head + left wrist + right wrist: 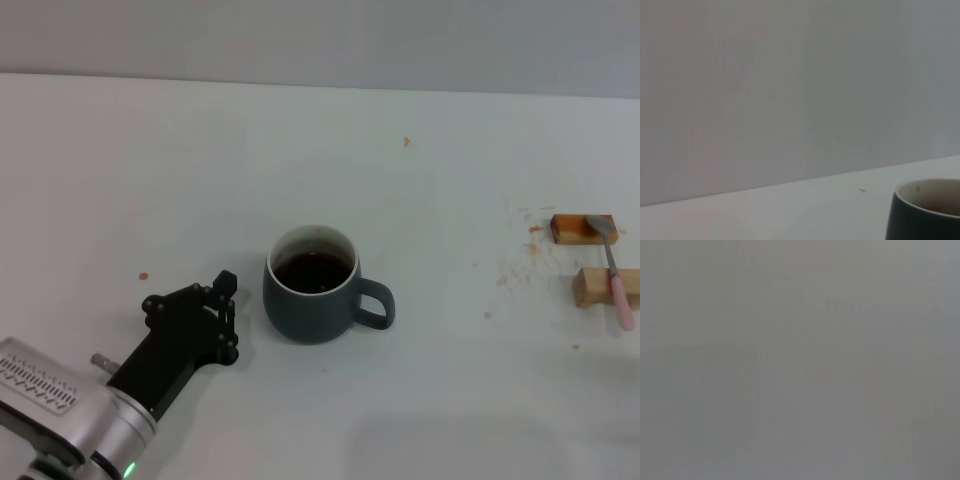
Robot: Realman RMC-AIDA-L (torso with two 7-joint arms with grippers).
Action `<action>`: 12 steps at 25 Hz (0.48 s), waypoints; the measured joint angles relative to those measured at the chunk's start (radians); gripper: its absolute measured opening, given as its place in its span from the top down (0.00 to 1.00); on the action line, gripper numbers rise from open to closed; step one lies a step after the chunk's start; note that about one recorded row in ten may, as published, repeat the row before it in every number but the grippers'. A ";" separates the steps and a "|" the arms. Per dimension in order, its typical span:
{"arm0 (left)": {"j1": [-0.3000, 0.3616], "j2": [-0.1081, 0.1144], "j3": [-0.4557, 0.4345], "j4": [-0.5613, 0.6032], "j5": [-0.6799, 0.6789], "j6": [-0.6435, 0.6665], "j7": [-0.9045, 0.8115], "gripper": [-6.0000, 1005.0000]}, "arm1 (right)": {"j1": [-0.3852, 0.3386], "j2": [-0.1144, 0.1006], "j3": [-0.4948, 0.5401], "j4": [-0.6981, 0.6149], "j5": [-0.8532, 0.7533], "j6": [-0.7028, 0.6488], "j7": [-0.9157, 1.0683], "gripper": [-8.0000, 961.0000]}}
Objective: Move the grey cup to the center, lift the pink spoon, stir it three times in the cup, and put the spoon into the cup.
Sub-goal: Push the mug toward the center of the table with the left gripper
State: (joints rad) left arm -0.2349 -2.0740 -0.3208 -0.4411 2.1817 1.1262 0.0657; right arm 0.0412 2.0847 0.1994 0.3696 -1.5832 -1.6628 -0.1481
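The grey cup (312,298) stands upright near the middle of the white table (150,180), with dark liquid inside and its handle pointing right. Its rim also shows in the left wrist view (927,200). My left gripper (229,315) is just left of the cup, shut and empty, a small gap away from its wall. The pink spoon (616,275) lies at the far right across two small wooden blocks, its metal bowl on the far one. My right gripper is out of view; the right wrist view shows only plain grey.
Two brown wooden blocks (572,228) (592,287) sit at the right edge under the spoon. Small crumbs lie around them and a few specks dot the table.
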 joint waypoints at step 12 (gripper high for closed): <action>-0.006 -0.003 0.044 -0.049 0.001 0.002 -0.030 1.00 | -0.001 0.000 -0.001 0.000 0.000 0.002 -0.004 0.15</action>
State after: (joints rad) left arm -0.2405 -2.0765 -0.2769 -0.4901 2.1827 1.1286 0.0359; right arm 0.0397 2.0847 0.1984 0.3696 -1.5829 -1.6612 -0.1526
